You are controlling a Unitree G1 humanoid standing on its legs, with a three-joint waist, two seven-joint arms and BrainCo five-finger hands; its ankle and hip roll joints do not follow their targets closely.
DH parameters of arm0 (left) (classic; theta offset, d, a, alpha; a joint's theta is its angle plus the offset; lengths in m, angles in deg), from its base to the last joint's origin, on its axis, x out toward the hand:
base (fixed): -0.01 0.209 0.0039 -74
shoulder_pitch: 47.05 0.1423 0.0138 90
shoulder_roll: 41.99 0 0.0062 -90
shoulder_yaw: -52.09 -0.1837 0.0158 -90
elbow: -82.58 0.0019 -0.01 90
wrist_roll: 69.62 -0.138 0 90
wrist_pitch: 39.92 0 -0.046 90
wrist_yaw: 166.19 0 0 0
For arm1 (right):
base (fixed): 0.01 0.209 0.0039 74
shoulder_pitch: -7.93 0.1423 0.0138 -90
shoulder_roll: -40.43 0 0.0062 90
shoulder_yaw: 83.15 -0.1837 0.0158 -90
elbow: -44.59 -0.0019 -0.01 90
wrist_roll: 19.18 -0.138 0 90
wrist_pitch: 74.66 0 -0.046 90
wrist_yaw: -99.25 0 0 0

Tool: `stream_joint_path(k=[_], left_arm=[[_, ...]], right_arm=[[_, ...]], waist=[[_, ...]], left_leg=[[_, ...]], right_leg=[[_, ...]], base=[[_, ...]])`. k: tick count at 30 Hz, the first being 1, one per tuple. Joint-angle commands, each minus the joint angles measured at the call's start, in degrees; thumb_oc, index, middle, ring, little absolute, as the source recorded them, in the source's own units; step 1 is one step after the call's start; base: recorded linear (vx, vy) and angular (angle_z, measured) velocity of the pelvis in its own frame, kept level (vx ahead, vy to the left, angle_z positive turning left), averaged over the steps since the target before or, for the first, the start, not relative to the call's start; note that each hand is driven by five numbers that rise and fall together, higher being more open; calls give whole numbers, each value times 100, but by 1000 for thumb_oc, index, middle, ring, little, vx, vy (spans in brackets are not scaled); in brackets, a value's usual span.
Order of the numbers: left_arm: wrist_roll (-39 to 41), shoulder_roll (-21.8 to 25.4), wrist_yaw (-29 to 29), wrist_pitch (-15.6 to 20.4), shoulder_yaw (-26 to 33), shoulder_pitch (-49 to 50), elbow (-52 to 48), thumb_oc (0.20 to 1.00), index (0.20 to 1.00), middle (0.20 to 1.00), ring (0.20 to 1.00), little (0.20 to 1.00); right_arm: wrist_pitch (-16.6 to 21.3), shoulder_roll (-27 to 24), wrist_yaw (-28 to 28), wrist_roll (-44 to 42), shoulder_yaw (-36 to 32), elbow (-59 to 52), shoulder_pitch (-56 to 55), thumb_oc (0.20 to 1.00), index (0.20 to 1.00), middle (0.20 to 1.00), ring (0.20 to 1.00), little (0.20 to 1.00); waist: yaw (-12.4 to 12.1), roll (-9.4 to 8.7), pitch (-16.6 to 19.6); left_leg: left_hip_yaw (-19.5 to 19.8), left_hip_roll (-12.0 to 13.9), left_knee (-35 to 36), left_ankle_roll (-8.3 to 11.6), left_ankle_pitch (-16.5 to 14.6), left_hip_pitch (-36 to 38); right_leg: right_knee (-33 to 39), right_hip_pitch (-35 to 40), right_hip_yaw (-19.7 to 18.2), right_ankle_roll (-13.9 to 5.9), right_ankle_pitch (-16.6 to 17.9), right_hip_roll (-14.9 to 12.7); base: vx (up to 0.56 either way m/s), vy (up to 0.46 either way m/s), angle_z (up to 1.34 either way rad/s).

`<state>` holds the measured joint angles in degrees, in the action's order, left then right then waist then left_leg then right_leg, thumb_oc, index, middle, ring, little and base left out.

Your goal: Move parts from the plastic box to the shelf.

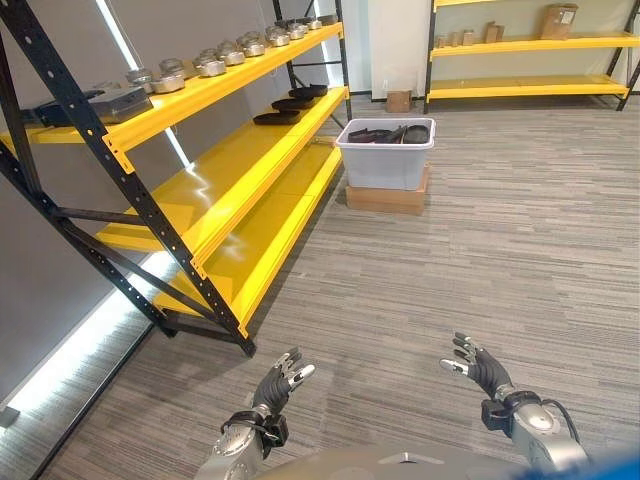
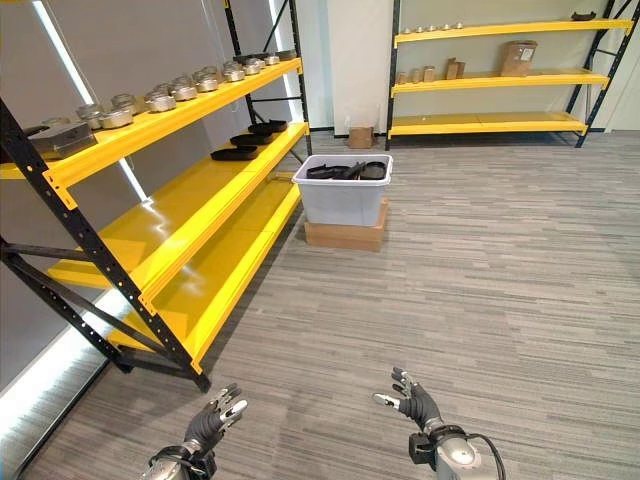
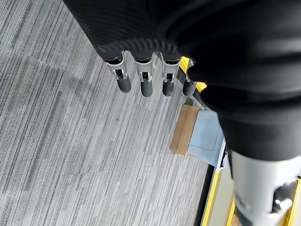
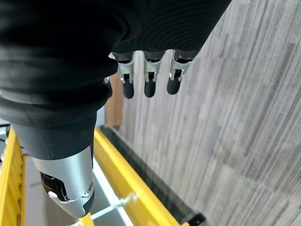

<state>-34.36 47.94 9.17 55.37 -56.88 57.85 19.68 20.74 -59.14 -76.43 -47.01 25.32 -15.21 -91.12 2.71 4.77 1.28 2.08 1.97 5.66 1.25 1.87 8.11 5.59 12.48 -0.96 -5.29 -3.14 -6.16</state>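
Grey plastic box [image 1: 386,160], dark parts [image 1: 390,134] heaped inside, sits on a cardboard slab beside the yellow shelf [image 1: 250,190], well ahead of me. Both my left hand [image 1: 281,384] and right hand [image 1: 476,366] hang low (fingers relaxed, holding nothing).

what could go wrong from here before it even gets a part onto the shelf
1. The plastic box sits on a cardboard box well ahead of both empty, open hands, left hand and right hand; a clumsy reach could shove it off that base.
2. The black parts lie jumbled, so a grasp may slip.
3. The shelf posts stand close to the walking path.
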Motion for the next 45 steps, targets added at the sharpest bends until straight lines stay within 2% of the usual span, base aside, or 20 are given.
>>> stream_joint_path(k=[1,27,33,36,39,40,43,44,45], left_arm=[[64,109,-29,303,236,-216,34,1000,1000,1000,1000,1000],[120,72,-16,260,153,-218,-22,1000,1000,1000,1000,1000],[166,112,36,310,200,-278,-37,1000,1000,1000,1000,1000],[162,124,71,312,223,-308,-51,1000,1000,1000,1000,1000],[140,197,76,317,242,-351,-168,1000,1000,1000,1000,1000],[111,242,88,308,236,-380,-228,1000,1000,1000,1000,1000],[-2,296,99,283,185,-439,-224,1000,1000,1000,1000,1000],[-2,295,99,283,186,-441,-223,1000,1000,1000,1000,1000],[-18,313,116,284,173,-470,-225,1000,1000,1000,1000,1000]], right_arm=[[300,60,25,101,-25,-219,128,1000,1000,1000,1000,1000],[239,82,38,112,84,-222,150,1000,1000,1000,1000,1000],[223,84,19,100,134,-172,271,1000,1000,1000,1000,1000],[220,108,22,115,150,-146,320,1000,1000,1000,1000,1000],[182,122,45,143,154,-132,326,1000,1000,1000,1000,1000],[170,144,42,122,156,-142,310,1000,1000,1000,1000,1000],[159,193,38,34,170,-165,251,1000,1000,1000,1000,1000],[158,193,38,33,169,-165,253,1000,1000,1000,1000,1000],[161,194,38,-16,182,-205,263,1000,1000,1000,1000,1000]], waist=[[-61,-318,124],[-91,-333,39],[-155,-388,-45],[-183,-397,-49],[-194,-396,-138],[-145,-400,-279],[-49,-395,-563],[-54,-400,-567],[-30,-367,-693]], left_leg=[[178,169,-66,30,-459,-120],[197,148,-113,1,-479,-175],[174,18,-403,-75,-601,-453],[165,-78,-517,-159,-696,-551],[243,-228,-694,-315,-829,-606],[311,-341,-767,-424,-854,-597],[464,-555,-883,-603,-896,-485],[458,-560,-885,-604,-897,-484],[482,-554,-889,-648,-891,-427]], right_leg=[[-59,-235,28,-100,-111,-178],[-59,-318,-45,-112,-82,-180],[-59,-450,-89,-188,-9,-305],[-404,-624,-115,-238,-64,-413],[-1277,-1009,-181,-355,-185,-539],[-2106,-1406,-289,-411,33,-604],[-3523,-2131,-561,-236,1025,-638],[-3538,-2139,-571,-238,1019,-640],[-3949,-2357,-626,-177,1096,-541]], base=[[0,0,0],[0,0,0],[-10,54,-6],[10,118,-4],[-9,182,-7],[-22,263,-4],[-9,205,24],[-6,117,42],[33,144,49]])
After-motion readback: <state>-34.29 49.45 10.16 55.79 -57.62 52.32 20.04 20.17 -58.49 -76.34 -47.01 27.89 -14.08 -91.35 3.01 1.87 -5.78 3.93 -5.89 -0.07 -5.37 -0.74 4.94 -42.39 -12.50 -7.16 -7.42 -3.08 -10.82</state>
